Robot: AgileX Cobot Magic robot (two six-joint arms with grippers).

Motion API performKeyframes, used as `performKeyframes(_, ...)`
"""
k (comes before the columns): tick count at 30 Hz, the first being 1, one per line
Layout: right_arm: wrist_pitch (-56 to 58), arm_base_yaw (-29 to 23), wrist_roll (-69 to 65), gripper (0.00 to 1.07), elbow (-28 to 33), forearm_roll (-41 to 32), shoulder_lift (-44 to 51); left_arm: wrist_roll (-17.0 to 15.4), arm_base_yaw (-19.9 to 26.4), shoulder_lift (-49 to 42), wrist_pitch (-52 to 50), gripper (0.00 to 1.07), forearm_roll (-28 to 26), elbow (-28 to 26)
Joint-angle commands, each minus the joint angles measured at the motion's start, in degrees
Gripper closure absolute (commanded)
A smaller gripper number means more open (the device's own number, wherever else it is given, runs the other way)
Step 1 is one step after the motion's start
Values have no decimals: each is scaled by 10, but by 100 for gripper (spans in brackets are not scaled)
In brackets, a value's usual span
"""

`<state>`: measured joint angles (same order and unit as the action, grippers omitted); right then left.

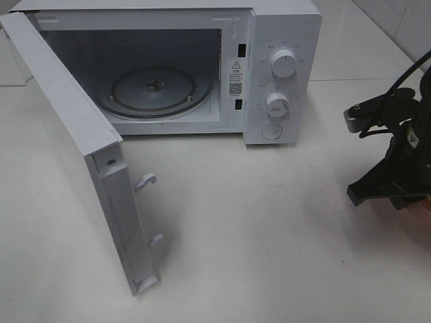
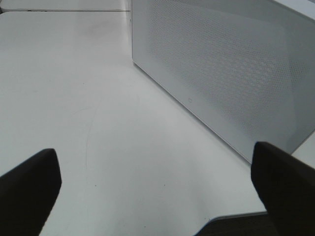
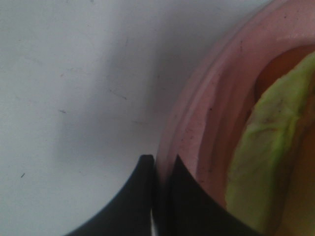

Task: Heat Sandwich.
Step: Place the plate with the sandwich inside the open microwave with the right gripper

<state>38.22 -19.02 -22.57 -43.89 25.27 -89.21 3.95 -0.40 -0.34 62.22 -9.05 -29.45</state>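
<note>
The sandwich [image 3: 263, 147] shows only in the right wrist view, as pale green filling and a tan edge on a round pink plate [image 3: 197, 113]. My right gripper [image 3: 160, 160] is shut on the plate's rim, one dark finger on each side of it. In the high view the right arm [image 1: 394, 155] stands at the table's right edge, and a sliver of the plate [image 1: 424, 202] peeks out below it. My left gripper [image 2: 155, 162] is open with nothing between its fingers [image 2: 29, 191], and it faces the outer side of the microwave door [image 2: 231, 73].
The white microwave [image 1: 279, 74] stands at the back with its door [image 1: 74, 168] swung wide toward the front left. Its glass turntable [image 1: 153, 91] lies bare inside. Bare white tabletop [image 1: 269, 229] stretches between the microwave and the right arm.
</note>
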Motion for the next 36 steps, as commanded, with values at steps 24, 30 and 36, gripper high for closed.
performKeyframes(24,73,-158,-2,107,3,28,26,-3,-3,-12,-7,9,-2,0)
performKeyframes(30,105,-207,0,107,3,36,26,-3,-3,-12,-7,9,-2,0)
performKeyframes(36,125,-244,1,107,3,46,26,-3,-3,-12,-7,9,-2,0)
